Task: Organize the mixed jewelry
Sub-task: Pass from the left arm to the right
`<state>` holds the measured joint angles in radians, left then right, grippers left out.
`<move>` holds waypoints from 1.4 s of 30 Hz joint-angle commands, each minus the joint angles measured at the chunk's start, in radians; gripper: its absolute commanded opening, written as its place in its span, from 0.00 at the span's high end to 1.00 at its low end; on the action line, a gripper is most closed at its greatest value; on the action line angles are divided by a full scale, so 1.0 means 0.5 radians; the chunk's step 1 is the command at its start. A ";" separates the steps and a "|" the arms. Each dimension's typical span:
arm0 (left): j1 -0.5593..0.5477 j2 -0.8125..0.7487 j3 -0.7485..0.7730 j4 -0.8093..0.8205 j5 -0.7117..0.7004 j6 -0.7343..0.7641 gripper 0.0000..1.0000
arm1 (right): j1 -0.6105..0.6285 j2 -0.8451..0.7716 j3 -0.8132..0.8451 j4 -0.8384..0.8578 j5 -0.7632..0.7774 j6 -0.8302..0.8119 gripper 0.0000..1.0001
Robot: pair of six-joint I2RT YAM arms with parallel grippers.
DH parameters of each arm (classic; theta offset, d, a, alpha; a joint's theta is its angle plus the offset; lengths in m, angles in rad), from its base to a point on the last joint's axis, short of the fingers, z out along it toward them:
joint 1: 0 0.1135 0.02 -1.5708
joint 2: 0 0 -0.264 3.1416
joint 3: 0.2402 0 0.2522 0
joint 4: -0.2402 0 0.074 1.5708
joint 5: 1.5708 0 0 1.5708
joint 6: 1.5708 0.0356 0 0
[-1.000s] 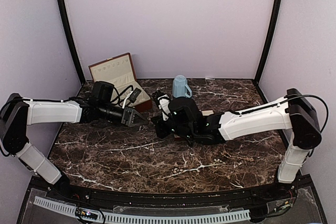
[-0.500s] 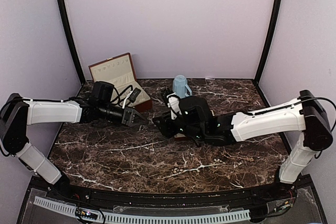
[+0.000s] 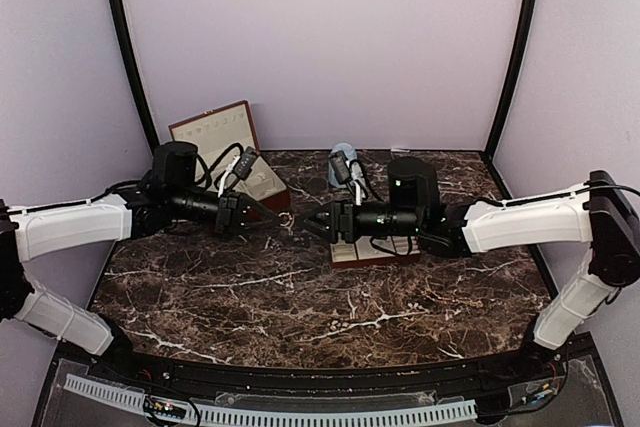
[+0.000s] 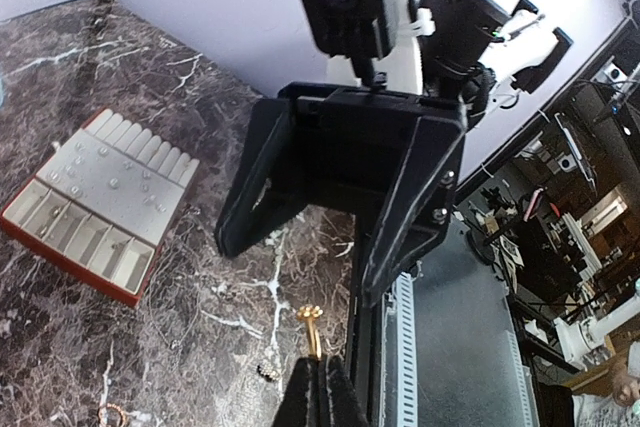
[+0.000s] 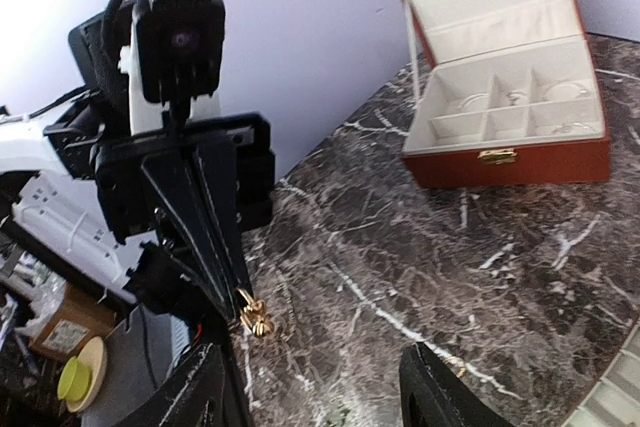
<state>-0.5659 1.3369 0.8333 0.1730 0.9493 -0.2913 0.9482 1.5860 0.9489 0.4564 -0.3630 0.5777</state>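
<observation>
Dark marble table [image 5: 400, 277] holds an open brown jewelry box [image 5: 505, 157]; near the box, left gripper [image 5: 244, 297] pinches a small gold jewelry piece [image 4: 312, 323], while right gripper [image 4: 300, 265] faces it with fingers spread.

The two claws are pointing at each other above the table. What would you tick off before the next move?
1. Left gripper shut on the gold piece: ok.
2. Right gripper open: ok.
3. The two grippers facing each other, not touching: ok.
4. Gold piece lined up with the right gripper's opening: cannot tell.
5. Lid of the jewelry box open: ok.
</observation>
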 commanded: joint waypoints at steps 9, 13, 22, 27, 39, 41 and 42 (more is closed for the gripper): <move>-0.071 -0.088 -0.021 0.022 0.208 0.139 1.00 | 0.017 -0.046 0.085 0.170 -0.495 0.089 0.51; -0.085 -0.087 -0.016 0.011 0.212 0.146 1.00 | 0.021 -0.024 0.109 0.188 -0.487 0.092 0.58; -0.110 -0.093 -0.011 -0.009 0.213 0.162 1.00 | 0.039 0.038 0.178 0.174 -0.486 0.080 0.66; -0.111 -0.094 -0.010 -0.009 0.211 0.162 1.00 | 0.055 0.058 0.192 0.121 -0.474 0.044 0.69; -0.117 -0.092 -0.015 -0.006 0.203 0.162 1.00 | 0.058 0.064 0.169 0.097 -0.437 0.017 0.80; -0.115 -0.092 -0.013 -0.009 0.196 0.161 1.00 | 0.058 0.053 0.164 0.101 -0.424 0.014 0.83; -0.116 -0.091 -0.013 -0.009 0.196 0.162 1.00 | 0.058 0.050 0.160 0.102 -0.420 0.012 0.85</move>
<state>-0.6201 1.2991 0.8326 0.1730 1.0355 -0.2279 0.9710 1.6127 1.0172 0.4820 -0.5873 0.5972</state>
